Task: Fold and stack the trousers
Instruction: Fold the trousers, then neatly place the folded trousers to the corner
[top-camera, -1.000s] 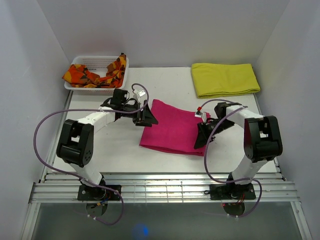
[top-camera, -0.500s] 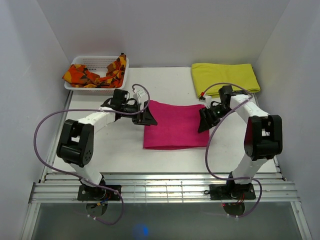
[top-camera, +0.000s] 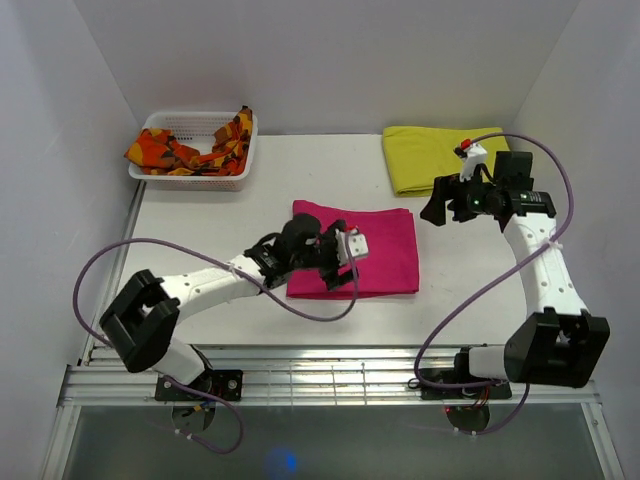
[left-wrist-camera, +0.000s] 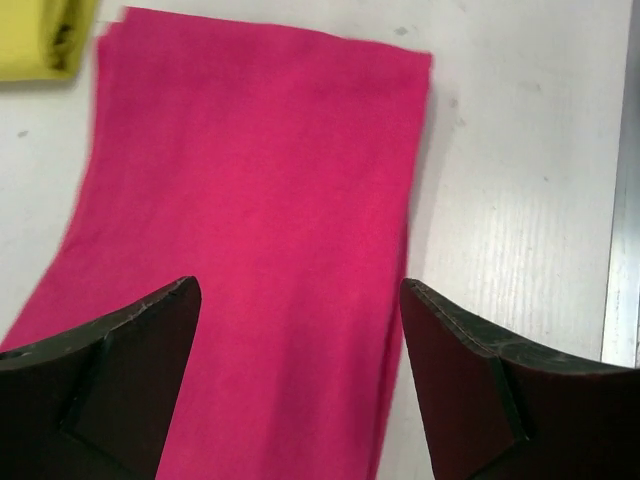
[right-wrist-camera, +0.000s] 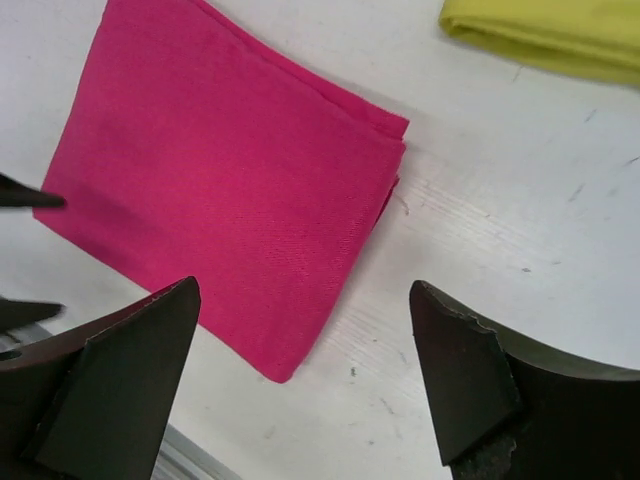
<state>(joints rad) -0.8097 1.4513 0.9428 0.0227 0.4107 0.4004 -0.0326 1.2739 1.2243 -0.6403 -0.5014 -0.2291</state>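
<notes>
The magenta-pink trousers (top-camera: 385, 240) lie folded in a flat rectangle in the middle of the table. My left gripper (top-camera: 338, 262) is open and empty, low over the trousers' front left part. In the left wrist view the trousers (left-wrist-camera: 260, 200) fill the space between its fingers (left-wrist-camera: 130, 340). My right gripper (top-camera: 437, 206) is open and empty, raised to the right of the trousers, near the yellow cloth. In the right wrist view the trousers (right-wrist-camera: 230, 170) lie below and apart from the gripper (right-wrist-camera: 300, 330).
A folded yellow cloth (top-camera: 450, 158) lies at the back right; it also shows in the right wrist view (right-wrist-camera: 550, 30). A white basket (top-camera: 160, 121) at the back left holds the orange-and-red patterned cloth (top-camera: 180, 152). White walls stand on three sides.
The right gripper let go of the trousers' right edge and rose back toward the yellow cloth. The left arm moved a short way from the trousers' left edge to their front left part. The trousers now lie square.
</notes>
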